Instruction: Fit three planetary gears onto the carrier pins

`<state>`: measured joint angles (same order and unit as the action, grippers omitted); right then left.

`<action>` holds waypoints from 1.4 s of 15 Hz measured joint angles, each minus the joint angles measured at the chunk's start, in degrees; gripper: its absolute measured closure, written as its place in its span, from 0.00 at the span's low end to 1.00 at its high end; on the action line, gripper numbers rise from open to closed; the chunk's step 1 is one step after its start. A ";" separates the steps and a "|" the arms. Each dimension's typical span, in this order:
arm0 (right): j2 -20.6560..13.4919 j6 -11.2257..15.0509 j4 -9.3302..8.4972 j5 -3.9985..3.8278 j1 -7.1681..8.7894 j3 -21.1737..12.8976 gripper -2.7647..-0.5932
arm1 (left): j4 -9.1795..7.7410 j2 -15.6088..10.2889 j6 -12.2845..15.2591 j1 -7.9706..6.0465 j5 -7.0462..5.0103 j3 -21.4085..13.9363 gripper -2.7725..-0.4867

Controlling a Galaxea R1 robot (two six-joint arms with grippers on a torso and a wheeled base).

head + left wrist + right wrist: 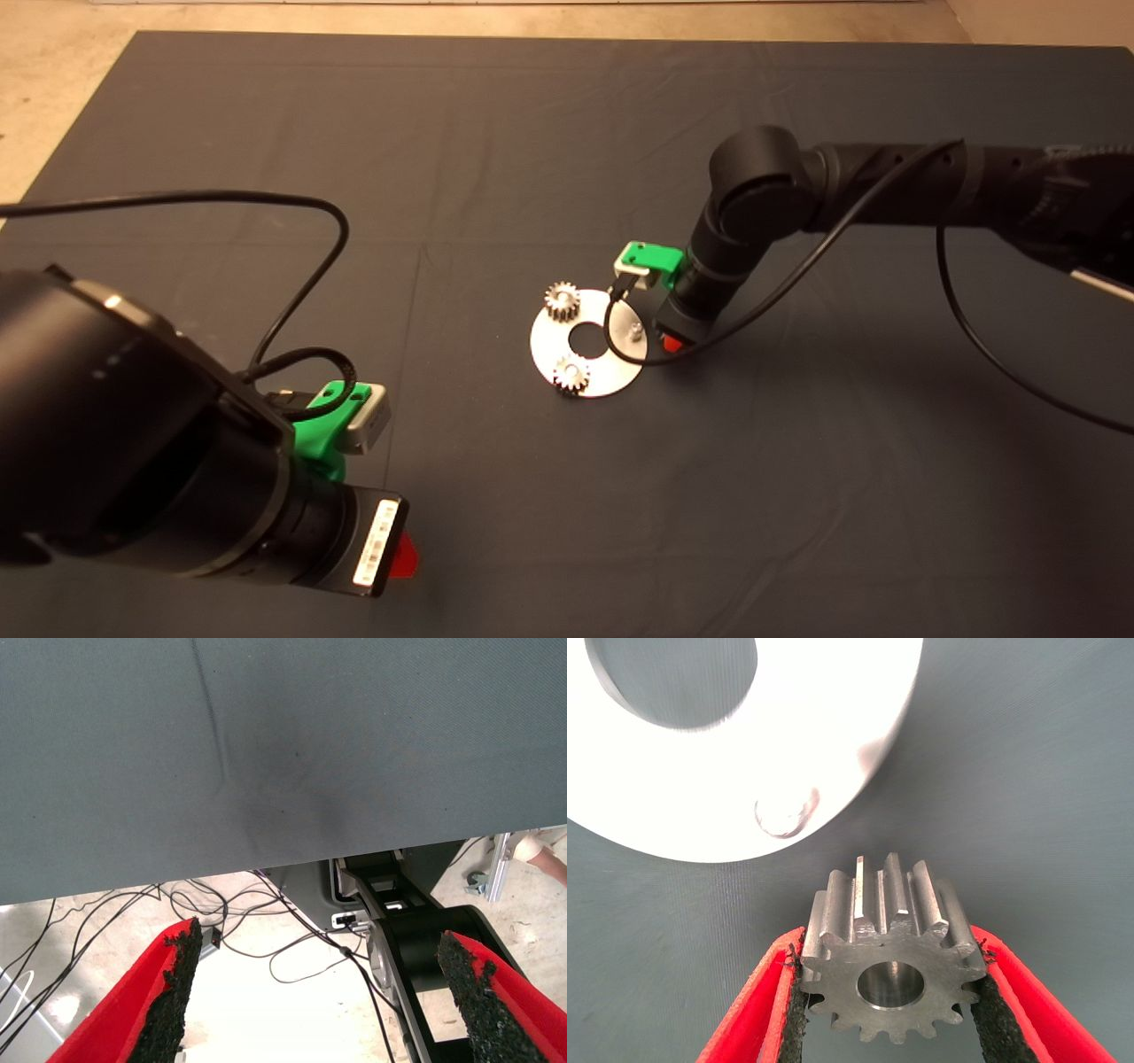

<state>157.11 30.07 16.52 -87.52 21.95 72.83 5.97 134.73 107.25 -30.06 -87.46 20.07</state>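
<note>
Silvery toothed gear (890, 970), round-holed

a robotics lab: dark mat (266, 133), loose floor cables (266, 930), aluminium framing (500, 864)

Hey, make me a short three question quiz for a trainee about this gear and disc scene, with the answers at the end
1. True or false: two planetary gears already sit on the disc.
2. What does the right pincer hold? A) a gear B) the disc C) nothing
3. Fill in: the free carrier pin stands near the disc's ____.

Key:
1. True; the second seated gear is on the near rim, one pin bare.
2. A; the third gear is clamped between its fingers, beside the disc and not yet on the pin.
3. Rim.

The left pincer waits open at the mat's lower left.
</note>
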 joint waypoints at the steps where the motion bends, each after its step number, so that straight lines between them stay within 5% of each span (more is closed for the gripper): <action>1: 0.35 0.00 -1.09 -0.13 1.47 0.00 0.76 | 0.00 0.02 0.00 0.00 0.02 0.00 0.39; 7: 3.26 0.00 -7.16 -0.16 4.32 0.21 0.75 | -0.24 0.02 0.00 0.00 0.02 -0.09 0.39; 10: 5.49 -0.01 -8.67 -0.16 4.60 1.78 0.76 | -0.27 0.00 0.02 0.00 0.02 -0.11 0.39; 21: 8.15 -1.17 -9.22 -0.11 4.34 5.89 0.76 | -0.39 0.00 0.00 0.00 0.00 -0.11 0.39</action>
<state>165.26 28.90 7.30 -87.63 26.29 78.71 5.58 134.73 107.25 -30.06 -87.46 19.96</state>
